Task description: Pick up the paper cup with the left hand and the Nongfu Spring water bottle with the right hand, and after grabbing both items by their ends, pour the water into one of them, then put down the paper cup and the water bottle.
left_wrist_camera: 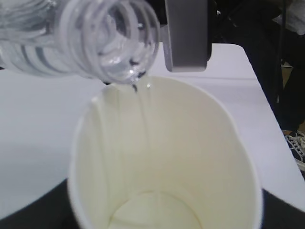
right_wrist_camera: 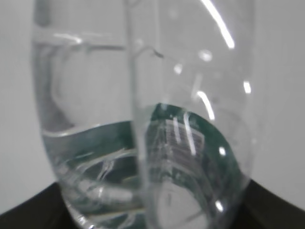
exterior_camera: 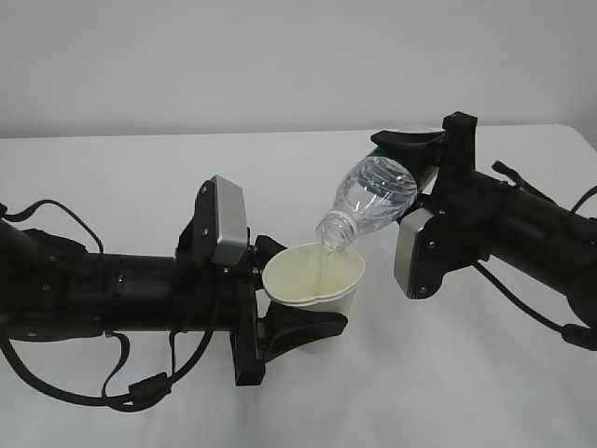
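Pouring water [left_wrist_camera: 138, 93], bottle [exterior_camera: 373, 198] over cup [exterior_camera: 315, 275]

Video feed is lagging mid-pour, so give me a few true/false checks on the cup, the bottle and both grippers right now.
1. The left gripper holds the paper cup off the table. True.
2. The Nongfu Spring water bottle stands upright. False: it is tilted, neck down toward the cup.
3. The bottle mouth sits over the cup's rim, with water running in. True.
4. The cup is full to the brim. False: only a little water lies at its bottom.
5. The right gripper is empty. False: it grips the bottle.
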Controlling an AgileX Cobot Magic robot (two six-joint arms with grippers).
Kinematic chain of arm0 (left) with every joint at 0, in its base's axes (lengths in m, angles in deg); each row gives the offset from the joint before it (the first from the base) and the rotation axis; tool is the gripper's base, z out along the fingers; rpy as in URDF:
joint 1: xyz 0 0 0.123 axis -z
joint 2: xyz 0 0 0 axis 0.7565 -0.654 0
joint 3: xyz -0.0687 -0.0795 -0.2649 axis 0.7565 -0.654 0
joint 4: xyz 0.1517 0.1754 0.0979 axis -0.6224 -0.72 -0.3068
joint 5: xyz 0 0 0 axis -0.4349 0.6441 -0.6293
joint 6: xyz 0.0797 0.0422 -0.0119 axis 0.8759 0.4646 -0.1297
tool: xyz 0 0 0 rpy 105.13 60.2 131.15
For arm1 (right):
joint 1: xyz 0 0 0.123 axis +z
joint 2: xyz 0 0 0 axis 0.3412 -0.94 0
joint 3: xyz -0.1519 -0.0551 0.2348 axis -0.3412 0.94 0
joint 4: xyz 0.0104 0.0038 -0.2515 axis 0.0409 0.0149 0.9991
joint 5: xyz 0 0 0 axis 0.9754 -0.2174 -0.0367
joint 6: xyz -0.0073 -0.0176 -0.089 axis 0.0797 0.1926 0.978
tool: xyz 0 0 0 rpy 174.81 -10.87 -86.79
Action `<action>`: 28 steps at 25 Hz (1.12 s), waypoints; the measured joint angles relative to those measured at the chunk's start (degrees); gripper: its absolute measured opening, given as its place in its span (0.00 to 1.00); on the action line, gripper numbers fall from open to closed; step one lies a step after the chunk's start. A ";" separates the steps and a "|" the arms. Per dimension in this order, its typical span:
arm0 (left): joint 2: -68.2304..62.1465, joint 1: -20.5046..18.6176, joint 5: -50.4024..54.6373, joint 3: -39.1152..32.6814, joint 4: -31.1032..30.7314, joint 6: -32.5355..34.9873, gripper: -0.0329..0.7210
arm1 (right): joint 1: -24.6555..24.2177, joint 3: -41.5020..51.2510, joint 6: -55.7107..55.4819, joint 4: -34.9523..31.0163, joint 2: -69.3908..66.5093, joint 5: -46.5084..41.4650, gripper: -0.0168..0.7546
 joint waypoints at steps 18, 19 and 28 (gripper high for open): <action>0.00 0.00 0.18 0.00 0.27 0.00 0.64 | 0.00 -0.42 0.65 -0.21 0.00 0.00 0.63; 0.00 0.00 0.18 0.00 0.54 0.00 0.64 | 0.00 -0.42 0.65 -0.21 0.00 0.10 0.63; 0.00 0.00 0.45 0.00 1.32 0.00 0.64 | 0.00 -0.78 0.65 -0.21 0.00 0.10 0.63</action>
